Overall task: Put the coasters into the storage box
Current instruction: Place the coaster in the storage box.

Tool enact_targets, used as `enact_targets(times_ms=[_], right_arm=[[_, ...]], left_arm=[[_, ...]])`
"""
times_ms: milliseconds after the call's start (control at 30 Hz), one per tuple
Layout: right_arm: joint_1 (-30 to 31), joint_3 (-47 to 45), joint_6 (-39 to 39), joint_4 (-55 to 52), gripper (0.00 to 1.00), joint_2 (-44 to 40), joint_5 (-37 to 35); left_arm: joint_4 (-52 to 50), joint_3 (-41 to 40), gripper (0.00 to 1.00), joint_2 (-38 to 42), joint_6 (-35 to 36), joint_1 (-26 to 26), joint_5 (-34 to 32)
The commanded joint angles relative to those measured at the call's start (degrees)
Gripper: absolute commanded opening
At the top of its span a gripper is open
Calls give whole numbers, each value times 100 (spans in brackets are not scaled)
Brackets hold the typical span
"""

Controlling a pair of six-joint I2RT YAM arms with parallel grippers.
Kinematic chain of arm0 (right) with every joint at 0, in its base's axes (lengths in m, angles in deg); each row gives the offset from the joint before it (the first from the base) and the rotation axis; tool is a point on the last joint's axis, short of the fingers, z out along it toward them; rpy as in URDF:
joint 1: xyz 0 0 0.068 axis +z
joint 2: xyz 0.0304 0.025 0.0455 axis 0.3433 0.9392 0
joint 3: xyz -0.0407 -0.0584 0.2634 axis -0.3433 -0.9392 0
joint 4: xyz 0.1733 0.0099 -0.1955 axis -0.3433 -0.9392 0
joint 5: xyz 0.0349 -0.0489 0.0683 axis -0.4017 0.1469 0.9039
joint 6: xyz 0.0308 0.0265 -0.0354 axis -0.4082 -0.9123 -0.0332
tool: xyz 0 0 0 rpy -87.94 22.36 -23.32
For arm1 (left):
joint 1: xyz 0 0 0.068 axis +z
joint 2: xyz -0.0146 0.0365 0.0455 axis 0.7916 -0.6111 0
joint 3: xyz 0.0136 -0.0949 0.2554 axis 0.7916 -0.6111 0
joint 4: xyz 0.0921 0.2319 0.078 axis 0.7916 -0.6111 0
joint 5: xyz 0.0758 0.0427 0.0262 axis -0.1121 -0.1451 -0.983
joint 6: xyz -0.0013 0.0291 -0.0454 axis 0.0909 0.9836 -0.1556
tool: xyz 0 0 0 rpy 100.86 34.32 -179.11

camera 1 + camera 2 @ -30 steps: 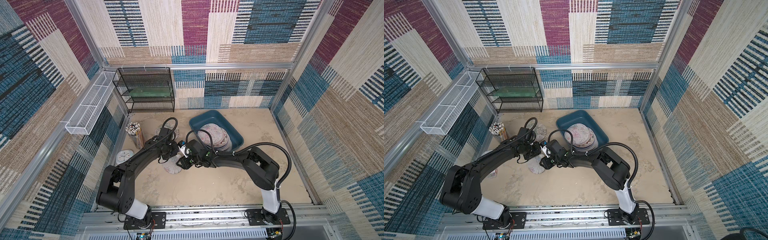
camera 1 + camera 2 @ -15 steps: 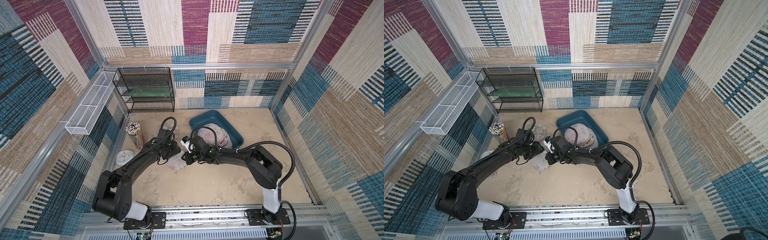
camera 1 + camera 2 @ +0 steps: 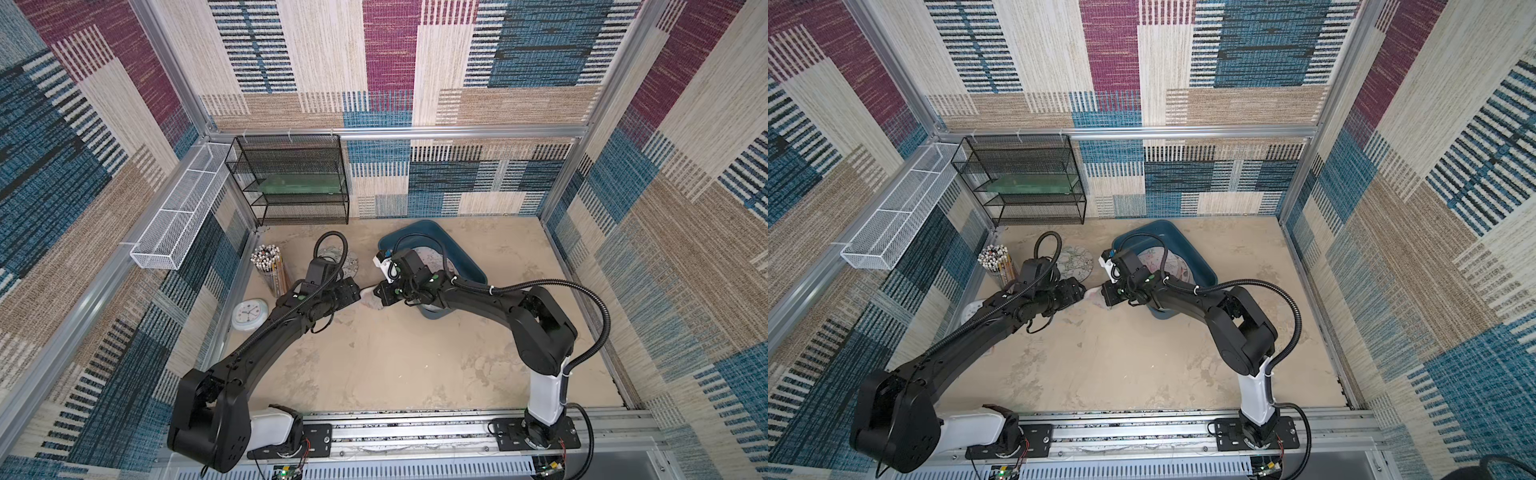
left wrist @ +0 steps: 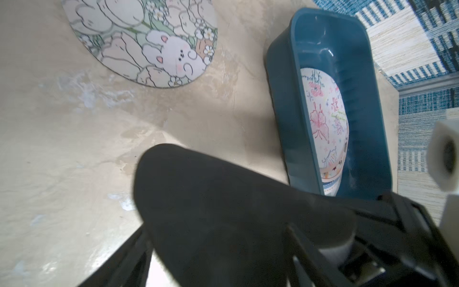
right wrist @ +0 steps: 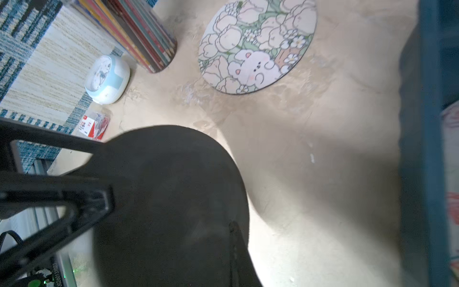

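- Between the two arms, near the middle of the table [image 3: 374, 365], the left gripper [image 3: 356, 294] and the right gripper [image 3: 379, 292] face each other tip to tip in both top views.
- Spanning the gap between them is a lifted coaster [image 3: 369, 296], pale on top. Both wrist views see its dark underside [image 5: 169, 198] held off the table above its own shadow.
- The right gripper is clenched on one edge of this coaster.
- The other edge reaches the left gripper. The dark disc partly covers its fingers in the left wrist view, but the gripper is opening to let go.
- The storage box [image 3: 469, 259] sits at an angle just beyond the right gripper. A stack of coasters [image 4: 325, 119] lies inside, with a pink butterfly print on top.
- A bunny coaster [image 4: 149, 42], green and pink, lies flat on the table behind the left gripper, apart from the box.
- Along the left wall stand a cup of pencils [image 3: 270, 266] and a pale blue clock [image 3: 249, 313], with a small red-and-white packet [image 5: 93, 125] nearby.
- A black wire rack [image 3: 291, 183] stands at the back, and a white mesh tray [image 3: 178, 216] hangs on the left rail.
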Motion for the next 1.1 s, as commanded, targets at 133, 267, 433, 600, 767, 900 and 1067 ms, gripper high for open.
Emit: enact_targets(times_ms=[133, 267, 433, 600, 767, 900, 1067], right_arm=[[-424, 263, 217, -304, 0, -359, 27], [-724, 583, 235, -372, 0, -440, 139], [-1160, 952, 168, -364, 0, -261, 76], [-1688, 881, -166, -106, 1, 26, 542], [-1994, 496, -487, 81, 0, 259, 761], [-2105, 51, -715, 287, 0, 244, 833], [-2195, -399, -999, 480, 5, 195, 802]], left_arm=[[296, 3, 80, 234, 316, 31, -409], [492, -87, 79, 193, 344, 31, -285], [606, -143, 78, 41, 342, 35, -148], [694, -160, 78, -97, 346, 37, 1], [654, -143, 78, -161, 345, 34, -15], [656, -143, 77, -211, 345, 36, -8], [683, -125, 77, -315, 325, 31, 9]])
